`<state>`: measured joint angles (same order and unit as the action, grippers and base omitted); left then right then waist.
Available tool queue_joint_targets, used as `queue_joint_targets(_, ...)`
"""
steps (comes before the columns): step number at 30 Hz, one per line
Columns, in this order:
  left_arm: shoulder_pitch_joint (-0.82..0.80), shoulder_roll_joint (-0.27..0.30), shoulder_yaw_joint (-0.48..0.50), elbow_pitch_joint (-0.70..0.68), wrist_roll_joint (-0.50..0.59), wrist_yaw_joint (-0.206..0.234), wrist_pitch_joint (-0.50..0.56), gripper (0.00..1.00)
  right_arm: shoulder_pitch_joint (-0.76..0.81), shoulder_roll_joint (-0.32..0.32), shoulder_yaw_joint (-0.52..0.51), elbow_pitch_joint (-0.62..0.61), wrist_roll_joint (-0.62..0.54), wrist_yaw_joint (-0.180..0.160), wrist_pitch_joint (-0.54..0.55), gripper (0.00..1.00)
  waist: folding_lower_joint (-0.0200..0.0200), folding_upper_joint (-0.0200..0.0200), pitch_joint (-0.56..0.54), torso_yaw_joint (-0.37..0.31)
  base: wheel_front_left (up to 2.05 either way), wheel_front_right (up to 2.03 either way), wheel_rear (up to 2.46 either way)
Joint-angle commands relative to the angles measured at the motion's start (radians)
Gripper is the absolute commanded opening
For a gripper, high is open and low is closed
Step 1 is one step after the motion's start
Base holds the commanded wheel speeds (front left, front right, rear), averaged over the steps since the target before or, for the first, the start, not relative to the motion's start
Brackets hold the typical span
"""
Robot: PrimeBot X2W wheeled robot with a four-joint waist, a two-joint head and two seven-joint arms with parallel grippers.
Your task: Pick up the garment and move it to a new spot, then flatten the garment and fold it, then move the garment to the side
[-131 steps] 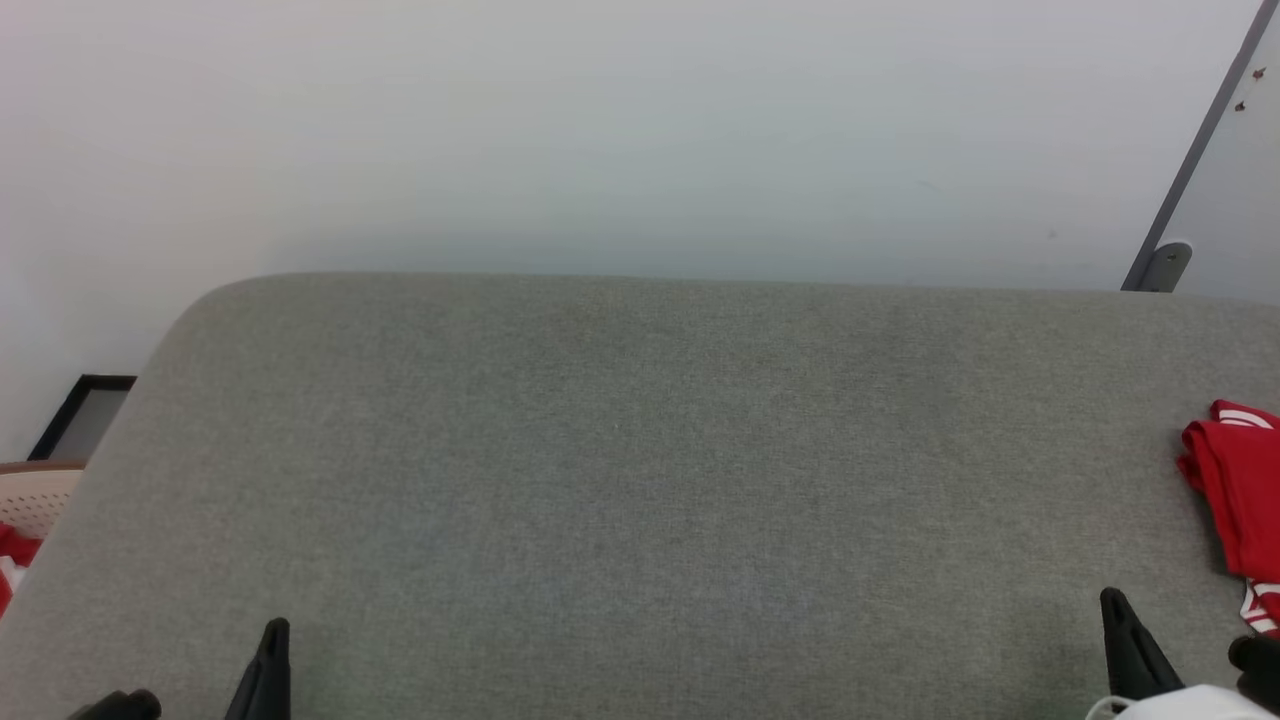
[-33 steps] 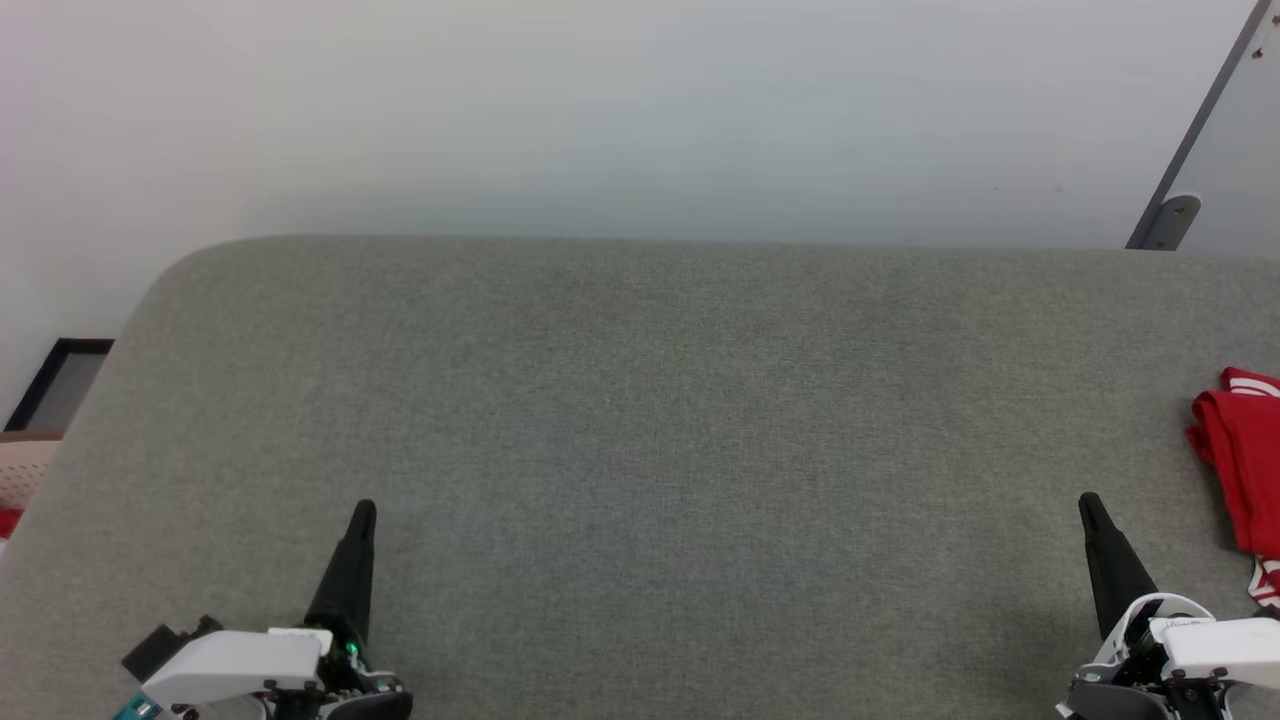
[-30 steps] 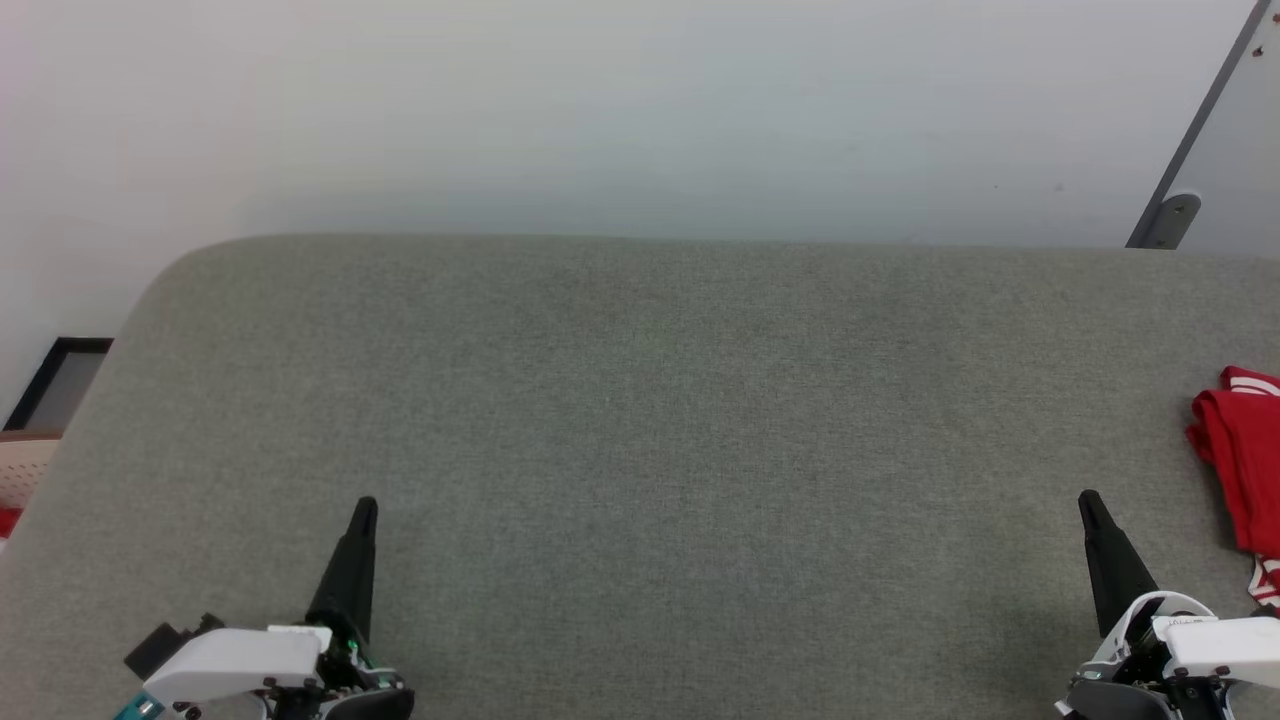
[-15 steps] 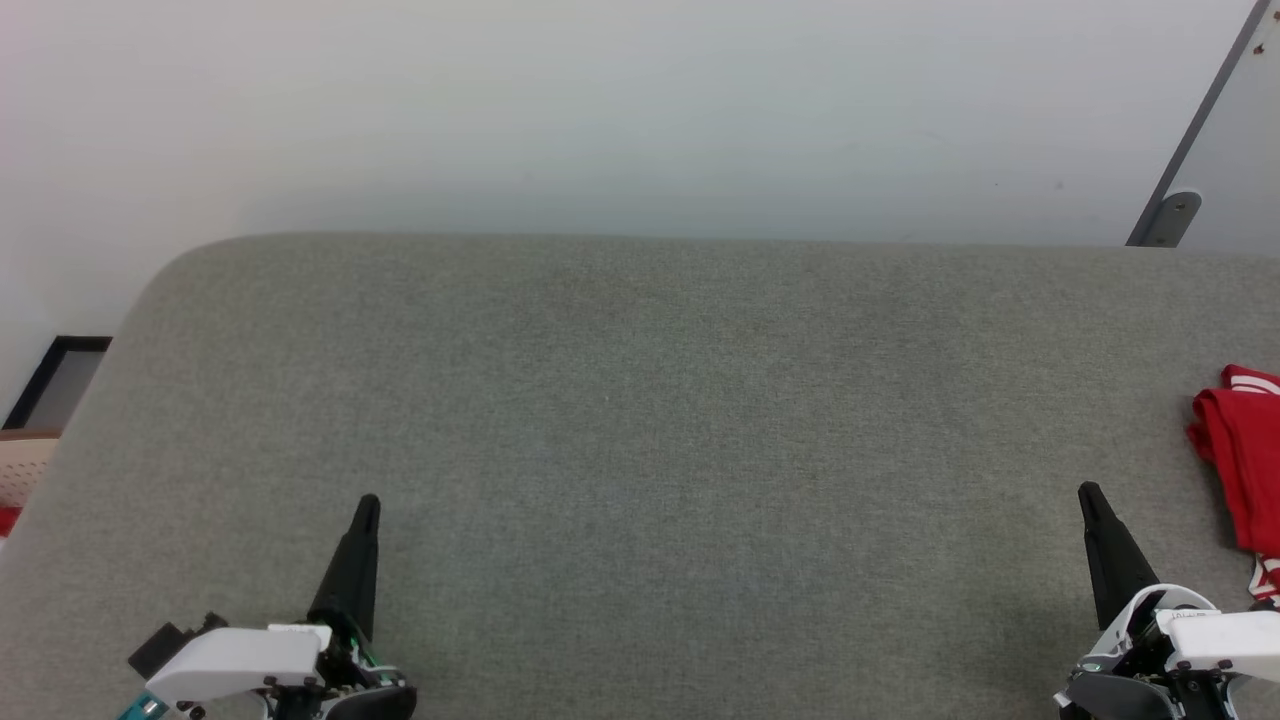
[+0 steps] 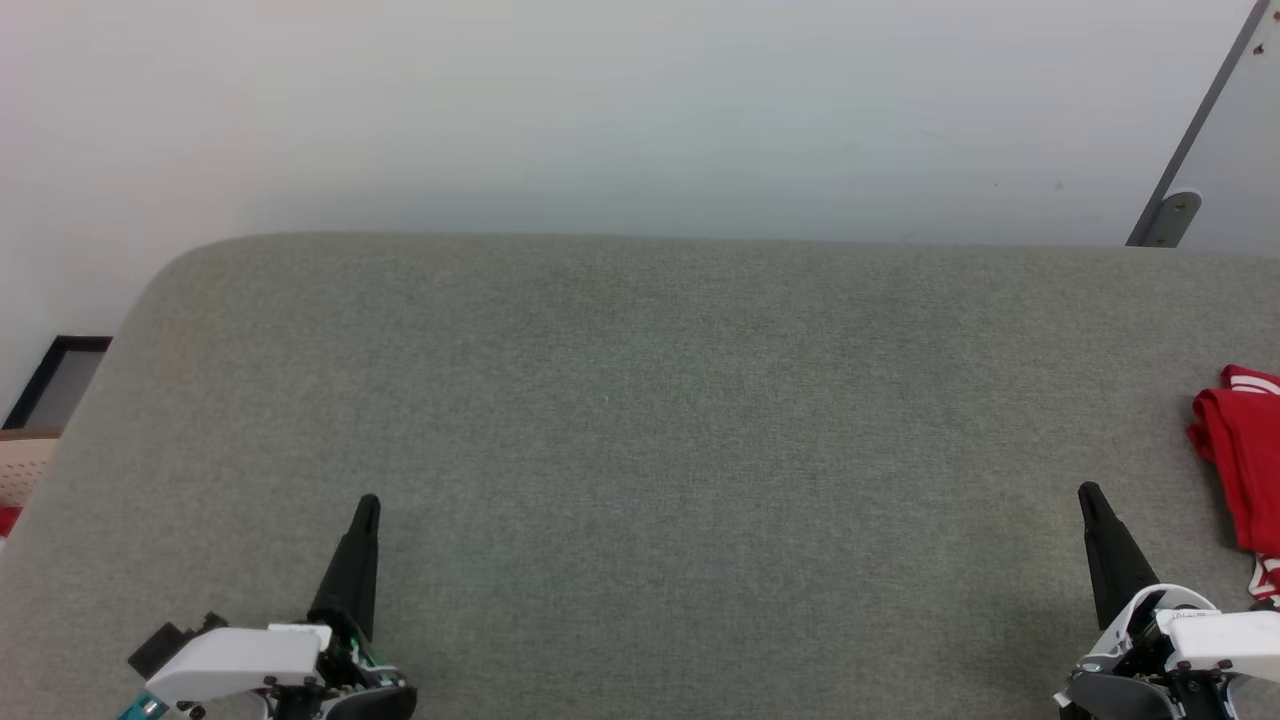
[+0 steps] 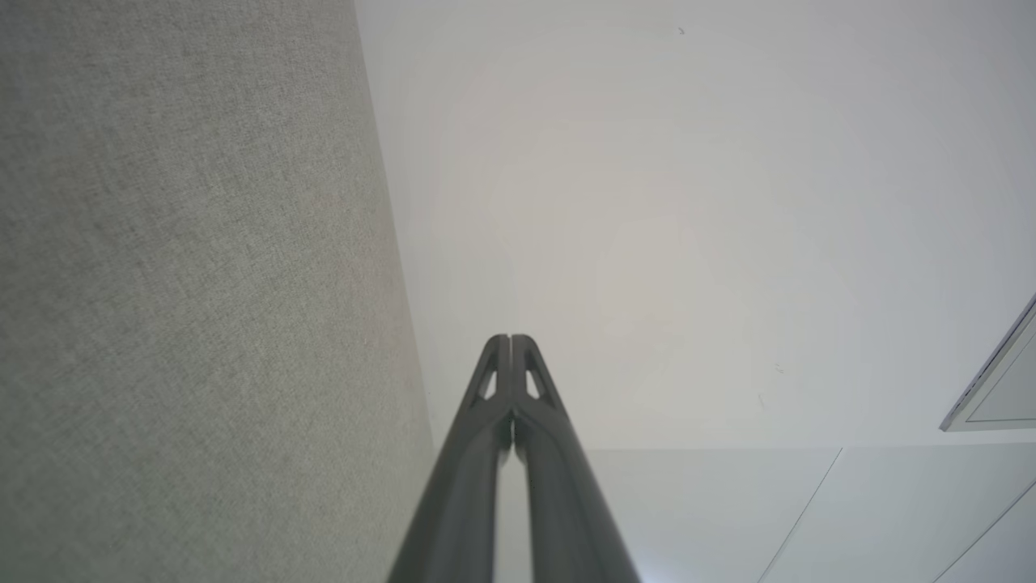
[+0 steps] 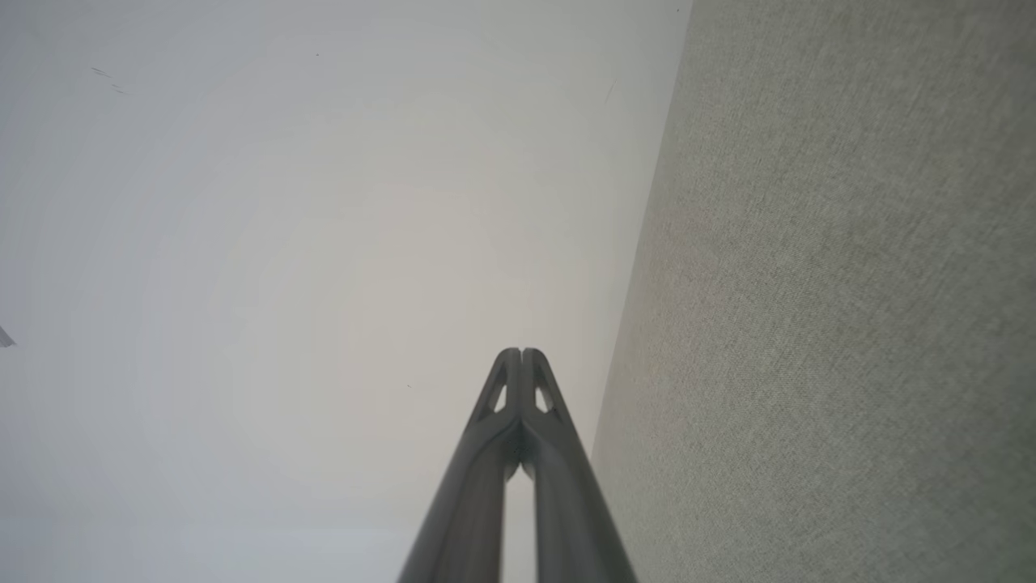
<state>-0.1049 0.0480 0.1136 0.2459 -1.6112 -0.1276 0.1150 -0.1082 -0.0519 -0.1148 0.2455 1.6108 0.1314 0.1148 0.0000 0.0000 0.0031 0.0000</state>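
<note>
At right edge of grey fabric bench [image 5: 640, 420]: red white-trimmed cloth [image 5: 1238, 470] | left black pincer [image 5: 367, 504], right black pincer [image 5: 1088, 492] clenched, empty | avoid snagging cloth

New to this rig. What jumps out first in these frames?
The folded red cloth with white-striped trim, at the far right edge of the head view, is the brightest thing. It lies on a broad grey fabric surface set against a pale wall. At the bottom, the left gripper and right gripper point up, jaws shut.
</note>
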Motion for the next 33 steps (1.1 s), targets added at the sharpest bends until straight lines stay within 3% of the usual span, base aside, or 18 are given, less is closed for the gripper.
queue_joint_targets(1, -0.009, 0.0, 0.002, -0.001, -0.003, -0.006, 0.002, 0.0, -0.002, 0.004, 0.001, -0.002, 0.004, -0.001, 0.002, 0.0, 0.0, 0.0, 0.0, 0.0, 0.0, 0.0, 0.0)
queue_joint_targets(33, -0.009, 0.0, 0.002, -0.001, -0.003, -0.006, 0.002, 0.0, -0.002, 0.004, 0.001, -0.002, 0.004, -0.001, 0.001, 0.0, 0.0, 0.0, 0.0, 0.0, 0.0, 0.0, 0.0)
